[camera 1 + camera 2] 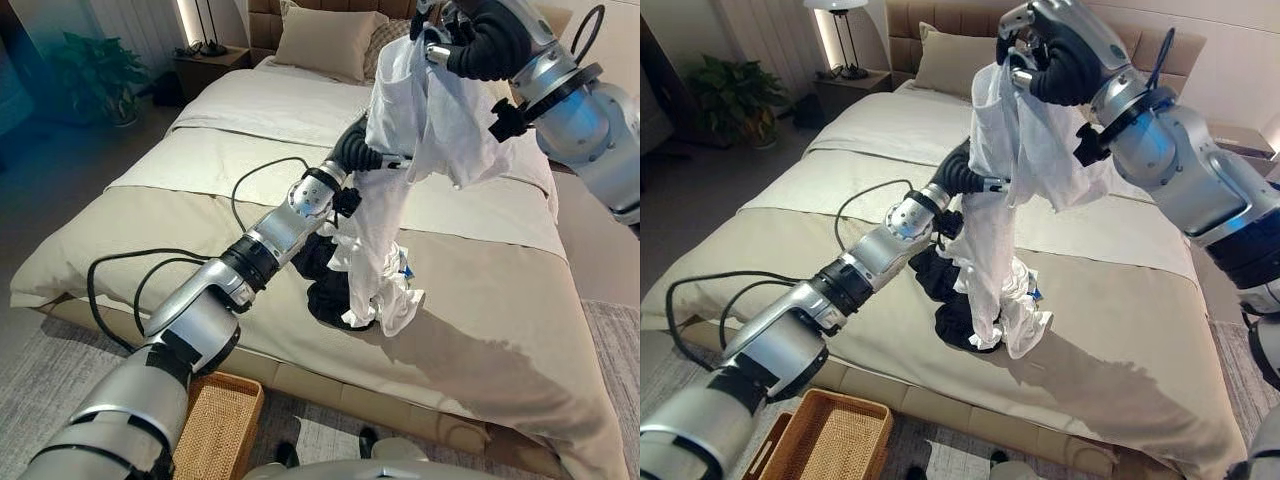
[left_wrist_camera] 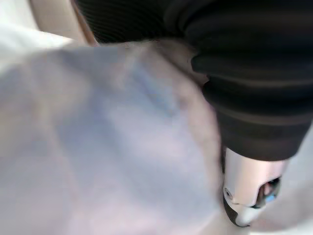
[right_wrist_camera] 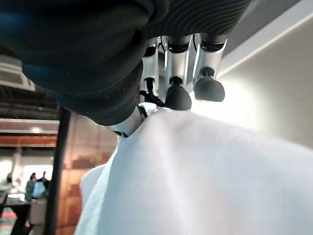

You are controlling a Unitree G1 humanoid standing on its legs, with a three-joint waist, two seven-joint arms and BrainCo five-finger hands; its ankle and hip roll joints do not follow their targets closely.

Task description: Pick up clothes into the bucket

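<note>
My right hand [image 1: 1055, 50] is raised high over the bed, shut on the top of a white garment [image 1: 1030, 140]. In the right wrist view its fingertips [image 3: 178, 98] pinch the white cloth [image 3: 195, 171]. The garment hangs down long, and its lower end rests on a heap of dark clothes [image 1: 325, 290] on the bed. My left hand [image 1: 352, 150] reaches across the bed to the garment's middle and is pressed against it; the cloth [image 2: 107, 147] covers most of that hand. A woven wicker basket [image 1: 215, 425] stands on the floor by the bed's near edge, below my left arm.
The bed [image 1: 500, 300] has a beige cover and a pillow [image 1: 325, 40] at its head. A nightstand with a lamp [image 1: 205, 60] and a potted plant [image 1: 95, 75] stand at the far left. A grey rug lies under the basket.
</note>
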